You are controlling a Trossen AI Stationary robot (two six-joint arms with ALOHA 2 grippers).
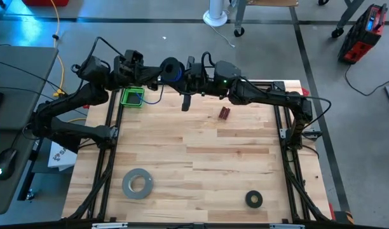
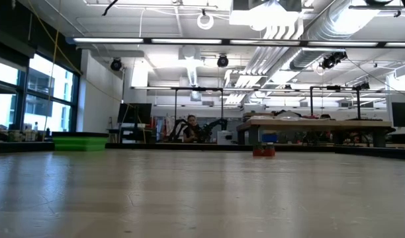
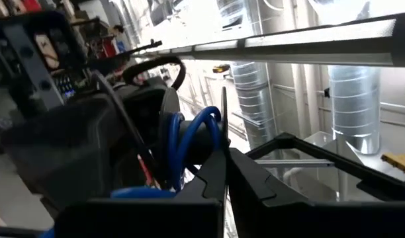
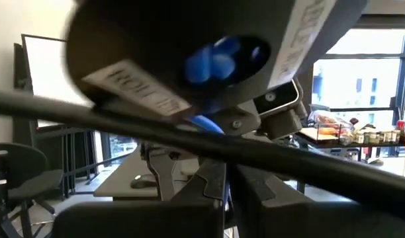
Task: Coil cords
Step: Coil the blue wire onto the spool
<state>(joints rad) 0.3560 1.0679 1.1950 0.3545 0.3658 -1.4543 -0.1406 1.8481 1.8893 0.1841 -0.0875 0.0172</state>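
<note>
Spool (image 1: pixel 172 69) hangs in the air just beside the green tray (image 1: pixel 132 97), blue cord (image 1: pixel 157 95) trailing down. Left gripper (image 1: pixel 157 75) and right gripper (image 1: pixel 187 76) flank it, both pinched shut; what they grip I cannot tell.

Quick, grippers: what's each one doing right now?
Left gripper: shut, raised beside the black spool, pinching the blue cord.
Right gripper: shut at the spool's other side; holding it cannot be told.
</note>
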